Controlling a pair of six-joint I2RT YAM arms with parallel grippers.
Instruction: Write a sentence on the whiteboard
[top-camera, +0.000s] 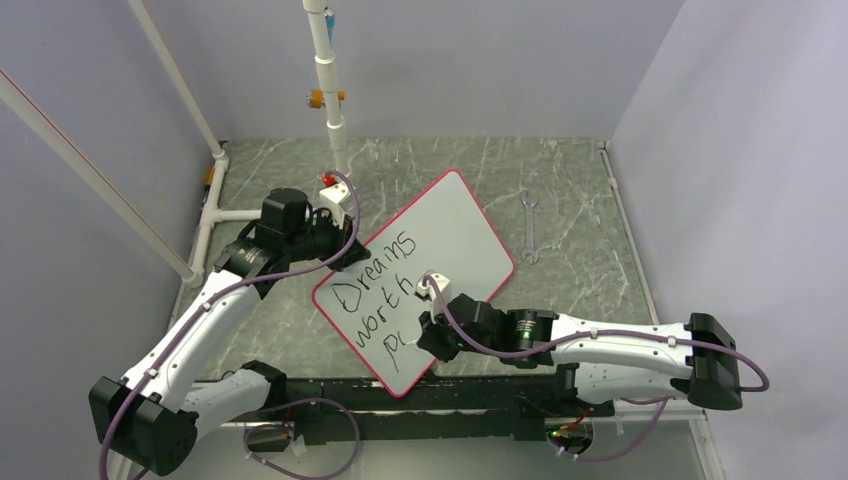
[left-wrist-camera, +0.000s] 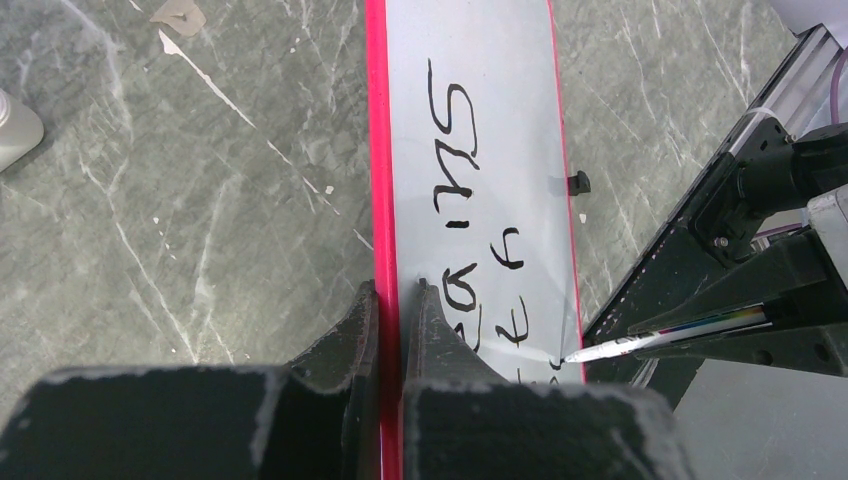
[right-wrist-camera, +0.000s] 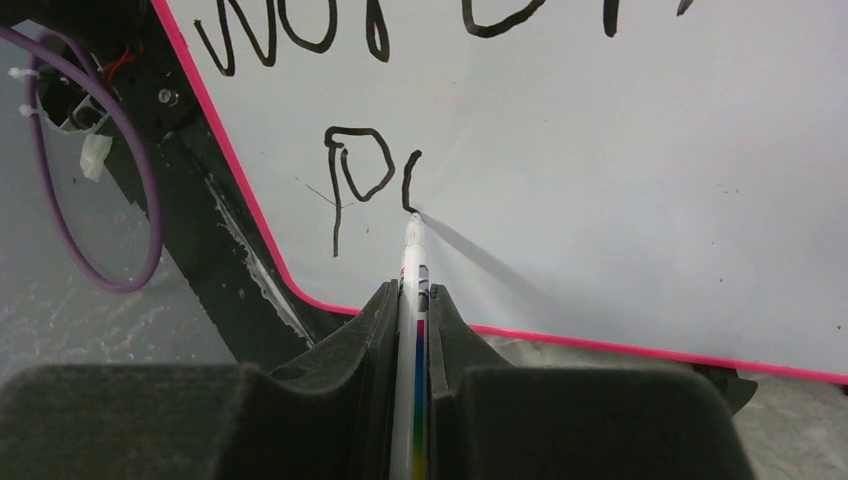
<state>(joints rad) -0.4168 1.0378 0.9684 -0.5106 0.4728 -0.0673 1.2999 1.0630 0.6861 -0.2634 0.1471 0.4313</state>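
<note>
- I am pinching the whiteboard (top-camera: 455, 225) by its red rim with my left gripper (left-wrist-camera: 397, 295), jaws narrow. The board is askew and raised off the table (top-camera: 580, 180) between my arms.
- My right gripper (right-wrist-camera: 412, 295) is clamping a marker (right-wrist-camera: 412, 255), its tip touching the board.
- The sentence (top-camera: 385, 300) is reading "Dreams", "worth", then a "p" and one started stroke. I judge that most of the third line is left to write.
- The marker's barrel is showing a rainbow stripe, and I am reading no brand on it.
</note>
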